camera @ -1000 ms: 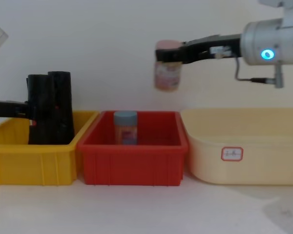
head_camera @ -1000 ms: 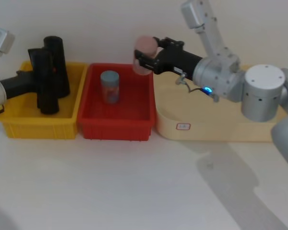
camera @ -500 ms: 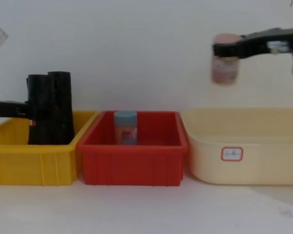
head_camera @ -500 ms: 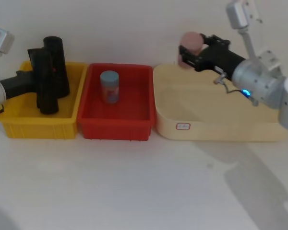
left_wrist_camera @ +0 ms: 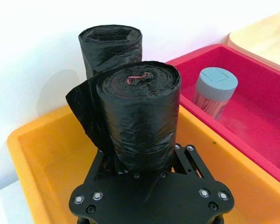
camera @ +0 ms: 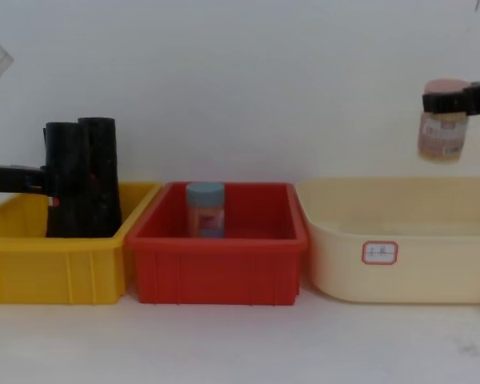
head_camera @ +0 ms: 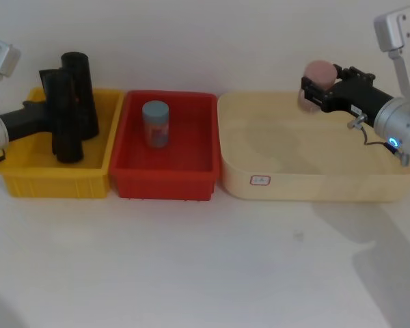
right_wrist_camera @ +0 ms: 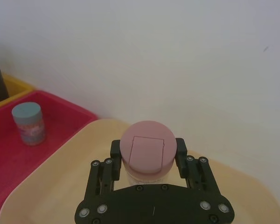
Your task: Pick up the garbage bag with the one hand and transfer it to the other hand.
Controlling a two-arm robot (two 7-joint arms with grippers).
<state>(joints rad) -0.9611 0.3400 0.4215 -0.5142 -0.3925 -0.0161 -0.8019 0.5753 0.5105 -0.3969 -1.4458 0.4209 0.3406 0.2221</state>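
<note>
Visibly glossy garbage bag [left_wrist_camera: 135, 121] (cylindrical)

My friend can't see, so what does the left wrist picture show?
The left gripper clasps a black garbage bag roll standing in a yellow bin, a second black roll behind it. A grey-lidded jar stands in the red bin alongside.
</note>
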